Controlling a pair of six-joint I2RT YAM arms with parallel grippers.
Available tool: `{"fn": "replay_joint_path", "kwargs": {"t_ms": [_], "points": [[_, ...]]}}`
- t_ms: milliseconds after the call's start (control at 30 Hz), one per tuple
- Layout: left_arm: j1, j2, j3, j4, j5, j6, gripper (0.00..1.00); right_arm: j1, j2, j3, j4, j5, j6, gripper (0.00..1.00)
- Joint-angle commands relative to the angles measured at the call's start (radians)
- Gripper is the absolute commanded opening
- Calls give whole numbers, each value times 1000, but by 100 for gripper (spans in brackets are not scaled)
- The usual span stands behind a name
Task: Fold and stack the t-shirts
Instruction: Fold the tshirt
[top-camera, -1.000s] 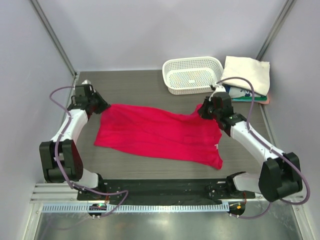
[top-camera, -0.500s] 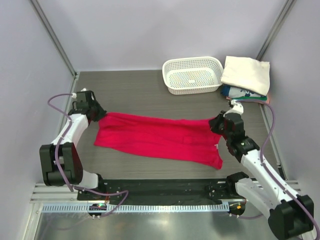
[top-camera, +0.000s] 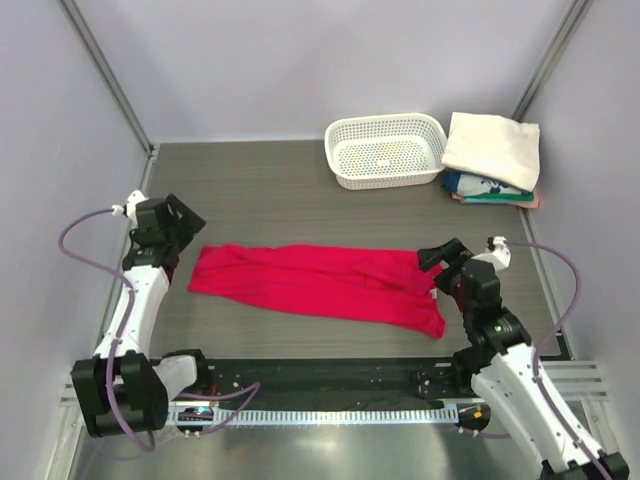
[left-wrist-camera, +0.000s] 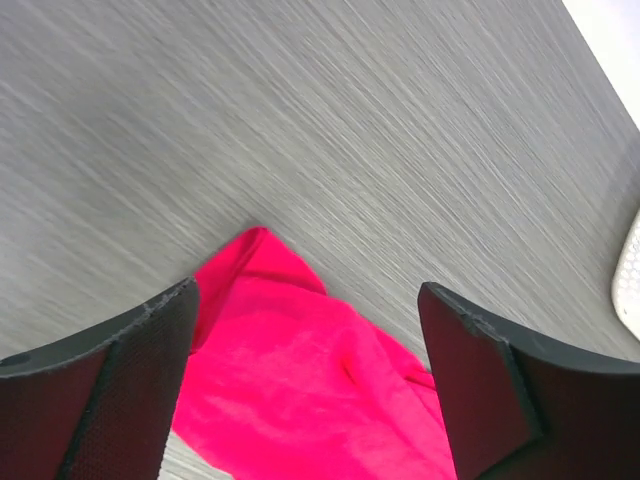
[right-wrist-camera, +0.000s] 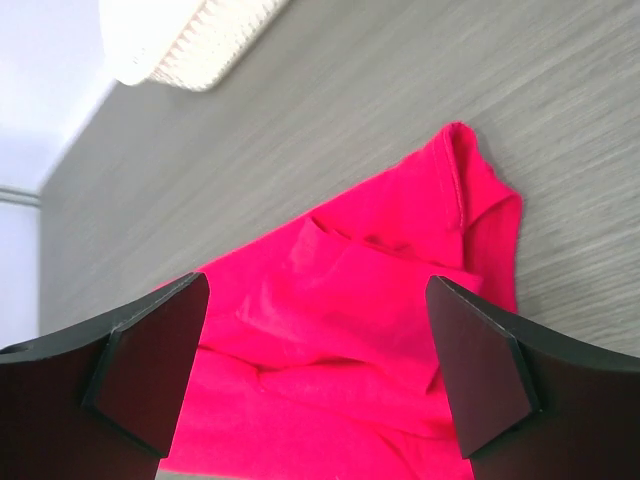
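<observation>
Pulled back, fingers spread, left hand (top-camera: 188, 216) and right hand (top-camera: 440, 254) flank the red t-shirt (top-camera: 320, 280) — neither gripping it.

Bare desk (top-camera: 270, 185) between the red shirt (top-camera: 320, 282) and the back wall: free to pass. Far right corner blocked by the folded stack (top-camera: 492, 155), basket just beside it. Left pincer (top-camera: 190, 222) and right pincer (top-camera: 436, 256), both spread wide, sit at the shirt's ends. Side walls close in.
</observation>
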Motion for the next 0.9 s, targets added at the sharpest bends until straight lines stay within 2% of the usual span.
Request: {"fn": "replay_joint_path", "kwargs": {"t_ms": [0,67,133,300,400,533,633,667,733,767,833,867], "points": [[-39,24,22,77,75,19,89,7,178,106,18,-23,32,96],[-90,45,34,78,79,33,87,36,273,129,7,-62,55,96],[-189,91,45,77,84,53,86,69,401,146,10,-65,89,96],[-335,240,59,29,136,28,84,226,686,206,4,-45,173,96],[-363,343,44,16,190,-1,82,289,800,264,19,-56,181,96],[-366,426,-22,10,198,-28,78,312,1087,413,39,-91,116,98],[-366,406,-85,-7,213,-62,75,312,1260,598,38,-132,51,98],[-368,371,-107,-8,228,-96,74,312,1387,716,19,-148,11,98],[-371,320,-165,-18,247,-128,73,321,1504,837,0,-218,-23,98],[-377,267,-185,-39,247,-145,73,332,1628,976,-14,-232,-48,97],[-391,216,-240,-53,262,-189,73,356,1753,1138,-50,-321,-91,96],[-400,185,-259,-73,264,-205,73,384,1810,1315,-109,-342,-108,96]]}}
